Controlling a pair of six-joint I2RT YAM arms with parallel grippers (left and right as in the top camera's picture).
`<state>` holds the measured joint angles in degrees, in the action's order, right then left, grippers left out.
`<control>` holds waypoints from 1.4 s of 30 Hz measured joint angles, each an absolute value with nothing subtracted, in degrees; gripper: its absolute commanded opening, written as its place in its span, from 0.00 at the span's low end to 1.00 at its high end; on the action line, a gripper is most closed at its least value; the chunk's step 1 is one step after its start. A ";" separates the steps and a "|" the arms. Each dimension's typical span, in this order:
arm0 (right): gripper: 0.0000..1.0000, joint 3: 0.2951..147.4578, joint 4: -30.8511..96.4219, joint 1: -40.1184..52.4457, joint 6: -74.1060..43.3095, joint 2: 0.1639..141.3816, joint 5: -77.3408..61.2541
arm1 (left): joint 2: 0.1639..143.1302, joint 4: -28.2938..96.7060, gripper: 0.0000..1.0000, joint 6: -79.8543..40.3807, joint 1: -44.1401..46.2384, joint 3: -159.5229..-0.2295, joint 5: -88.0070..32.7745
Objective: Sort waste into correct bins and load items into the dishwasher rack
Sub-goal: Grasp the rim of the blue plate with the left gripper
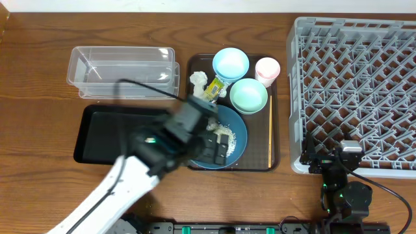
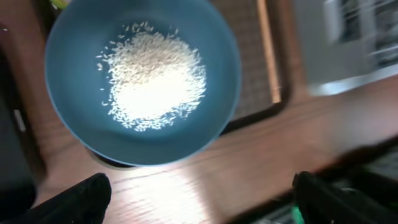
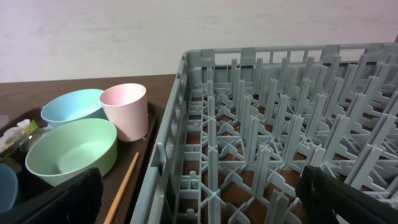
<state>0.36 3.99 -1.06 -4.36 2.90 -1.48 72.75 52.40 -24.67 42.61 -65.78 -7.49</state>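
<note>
The dark blue plate [image 1: 238,133] lies on the brown serving tray, with the heap of rice [image 2: 155,78] on it. My left gripper [image 1: 220,148] hovers over the plate's front part; in the left wrist view it [image 2: 202,199] is open and empty. Behind the plate stand the light blue bowl [image 1: 230,63], mint green bowl [image 1: 248,95] and pink cup [image 1: 267,68], with the tissue [image 1: 199,82] and wrapper [image 1: 214,88]. The chopsticks [image 1: 270,133] lie along the tray's right side. My right gripper [image 1: 331,159] is open and empty at the front left corner of the grey rack [image 1: 357,91].
The clear tub [image 1: 122,71] stands at the back left, with the black tray [image 1: 104,133] in front of it. The brown serving tray [image 1: 275,110] sits between the bins and the rack. The left arm crosses the black tray's front right corner.
</note>
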 measured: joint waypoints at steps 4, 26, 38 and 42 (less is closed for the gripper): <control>0.99 0.36 3.99 -1.06 -4.36 2.90 -1.48 | 78.85 48.23 0.96 -25.50 48.82 -65.78 -0.82; 0.99 0.36 4.01 -1.06 -4.36 2.90 -1.48 | 96.01 39.53 0.91 -25.52 58.35 -65.78 8.73; 0.99 0.36 4.01 -1.06 -4.38 2.90 -1.48 | 101.67 36.99 0.80 -27.77 60.38 -65.78 15.46; 0.99 0.36 4.01 -1.06 -4.38 2.90 -1.48 | 101.80 35.46 0.79 -28.51 60.38 -65.78 15.66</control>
